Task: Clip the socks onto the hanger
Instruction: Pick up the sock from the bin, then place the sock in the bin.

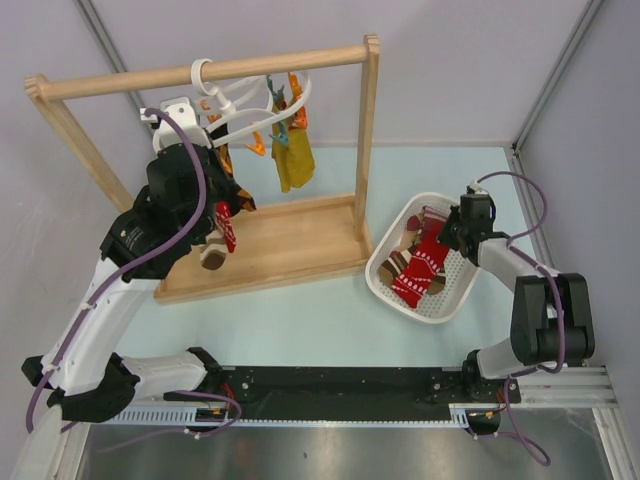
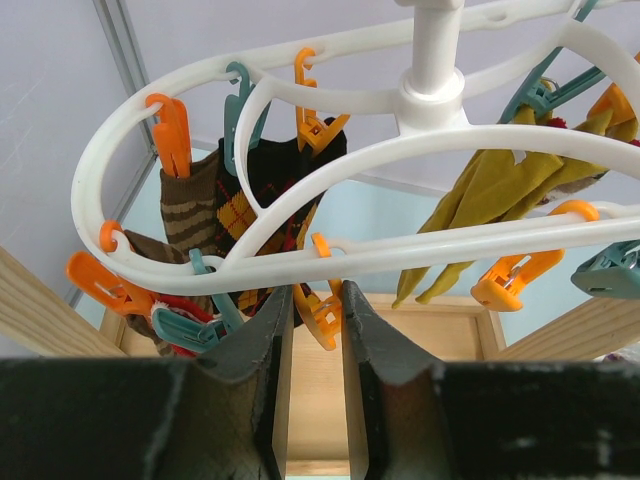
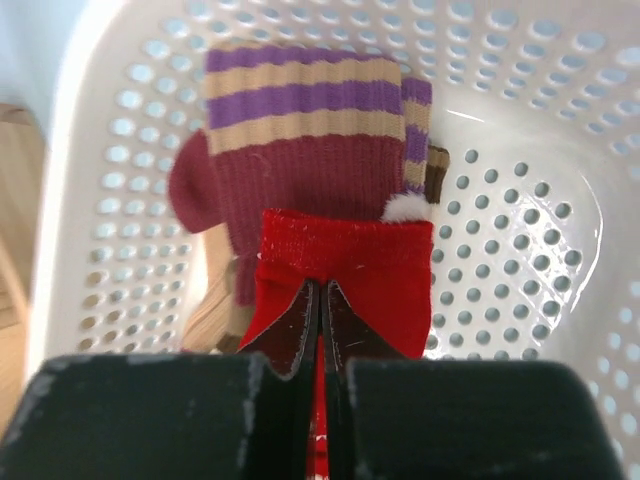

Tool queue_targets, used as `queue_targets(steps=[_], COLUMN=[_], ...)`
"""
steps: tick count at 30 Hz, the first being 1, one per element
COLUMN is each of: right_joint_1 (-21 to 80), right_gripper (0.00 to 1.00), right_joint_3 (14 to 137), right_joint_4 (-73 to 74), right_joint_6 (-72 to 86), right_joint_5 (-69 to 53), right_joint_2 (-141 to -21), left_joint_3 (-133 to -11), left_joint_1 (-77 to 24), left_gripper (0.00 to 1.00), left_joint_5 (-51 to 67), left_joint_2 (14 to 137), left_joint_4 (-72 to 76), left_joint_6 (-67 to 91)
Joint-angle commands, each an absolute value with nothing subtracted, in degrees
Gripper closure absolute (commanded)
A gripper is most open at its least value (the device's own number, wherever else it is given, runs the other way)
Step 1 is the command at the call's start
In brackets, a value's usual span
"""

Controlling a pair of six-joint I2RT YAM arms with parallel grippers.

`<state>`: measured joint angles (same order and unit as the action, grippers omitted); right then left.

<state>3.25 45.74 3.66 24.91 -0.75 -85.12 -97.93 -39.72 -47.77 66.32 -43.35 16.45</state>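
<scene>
Over the basket (image 3: 560, 330), right claw (image 3: 320, 300) pinches the red sock (image 3: 350, 270); left claw (image 2: 315, 320) gapes under the hanger (image 2: 430, 150).

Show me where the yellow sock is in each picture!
Top external: yellow sock hangs from the white hanger, upper middle.
Left wrist: yellow sock at right, clipped on the hanger.
Right wrist: not in it.
Shared landmark: the hanger.

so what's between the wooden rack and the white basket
Only bare table, as the top external view shows; the wooden rack base and the basket rim meet at the base's front right corner.
</scene>
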Motion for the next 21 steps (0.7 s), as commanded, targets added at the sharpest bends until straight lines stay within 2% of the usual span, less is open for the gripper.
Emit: queue_targets(steps=[1, 9, 14, 21], right_joint_1=[3.3, 7.5, 13.4, 26.1], right_gripper=[1.00, 1.00, 1.00, 1.00], right_joint_3=[45.7, 45.7, 45.8, 47.4], right_joint_4=[4.8, 4.8, -5.7, -18.1], right_joint_6=[23.6, 17.6, 11.9, 3.3], right_joint_5=[-0.9, -2.8, -7.8, -15.4], right_joint_2=[-77.6, -64.2, -57.0, -57.0], left_joint_3=[-98.5, -99.0, -99.1, -99.0], left_joint_1=[-39.4, -39.4, -39.4, -39.4], left_gripper=[1.00, 1.00, 1.00, 1.00], left_joint_5=[-46.4, -45.7, -44.7, -44.0], left_joint_2=[66.0, 65.8, 65.5, 65.0], left_joint_4=[-44.6, -44.9, -44.9, -44.8], left_joint_6=[15.9, 16.1, 16.1, 15.9])
